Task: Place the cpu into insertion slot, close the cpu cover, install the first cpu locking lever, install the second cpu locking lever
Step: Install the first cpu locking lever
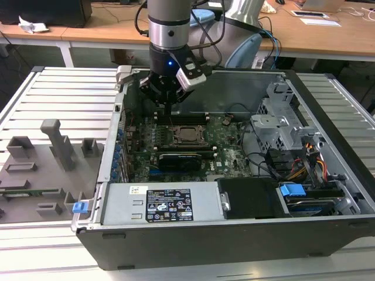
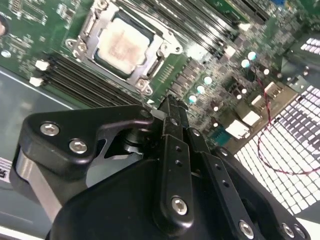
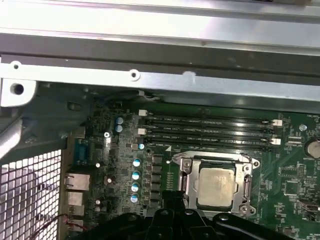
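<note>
Wooden desks line the back of the room, and in front of them a grey slatted metal tabletop (image 1: pixel 53 88) carries the work. Start at the exterior view's left: grey moulded fixture blocks (image 1: pixel 55 140) stand on the slats, right beside the computer case. Next comes the open black computer case (image 1: pixel 234 240), with its green motherboard (image 1: pixel 228 149) exposed.

Your black claw (image 1: pixel 168 111) hangs inside the case, low over the board and just beside the socket. In the second wrist view its fingers (image 2: pixel 172 150) lie pressed together with nothing between them. The small square cpu with its pale silver-grey top (image 3: pixel 216 186) already sits in the socket. The thin metal cpu cover frame (image 3: pixel 187 175) lies flat around it, and the chip shows through its window.

You can judge the first two steps done and the lever work in hand. Whether either lever is latched, you cannot tell. That work calls for a low, exact approach at the socket's rim, without grazing the dark memory slots (image 3: pixel 210 131) close by. Further right stands a silver metal drive cage (image 1: pixel 281 120), well apart from the claw.
</note>
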Action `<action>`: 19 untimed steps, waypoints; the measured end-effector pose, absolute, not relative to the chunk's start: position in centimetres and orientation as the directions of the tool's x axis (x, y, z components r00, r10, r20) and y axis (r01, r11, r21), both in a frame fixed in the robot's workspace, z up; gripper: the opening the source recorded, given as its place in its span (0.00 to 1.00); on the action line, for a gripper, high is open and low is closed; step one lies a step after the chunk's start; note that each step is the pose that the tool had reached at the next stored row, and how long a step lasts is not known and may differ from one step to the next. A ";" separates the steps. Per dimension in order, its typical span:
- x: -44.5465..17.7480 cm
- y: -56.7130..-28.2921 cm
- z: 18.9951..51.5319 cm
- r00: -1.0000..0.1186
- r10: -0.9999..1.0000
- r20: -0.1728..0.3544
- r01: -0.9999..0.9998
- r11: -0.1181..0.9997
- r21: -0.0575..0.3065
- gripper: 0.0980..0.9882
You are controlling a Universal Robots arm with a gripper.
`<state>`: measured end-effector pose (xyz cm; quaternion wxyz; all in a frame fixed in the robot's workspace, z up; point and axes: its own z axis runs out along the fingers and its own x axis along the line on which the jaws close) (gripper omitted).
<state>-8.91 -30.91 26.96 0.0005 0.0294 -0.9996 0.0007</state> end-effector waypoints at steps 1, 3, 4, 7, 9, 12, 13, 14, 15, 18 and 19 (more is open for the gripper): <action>-9.2 -30.9 26.9 -0.998 -0.057 0.001 -0.057 0.998 -0.001 0.01; -9.5 -30.7 26.8 -0.998 -0.056 0.001 -0.056 0.998 -0.001 0.01; -9.7 -30.5 26.7 -0.998 -0.056 0.001 -0.056 0.998 -0.001 0.01; -10.0 -30.0 26.4 -0.998 -0.056 0.001 -0.056 0.998 -0.001 0.01; -10.1 -29.7 26.3 -0.998 -0.056 0.001 -0.056 0.998 -0.001 0.01; -10.1 -29.3 26.2 -0.998 -0.056 0.001 -0.056 0.998 -0.001 0.01; -10.1 -29.0 26.1 -0.998 -0.056 0.001 -0.056 0.998 -0.001 0.01; -10.1 -28.9 26.1 -0.998 -0.056 0.001 -0.056 0.998 -0.001 0.01; -10.1 -28.8 26.1 -0.998 -0.056 0.001 -0.056 0.998 -0.001 0.01; -10.1 -28.4 26.0 -0.998 -0.056 0.001 -0.056 0.998 -0.001 0.01; -10.1 -28.4 26.0 -0.998 -0.056 0.001 -0.056 0.998 -0.001 0.01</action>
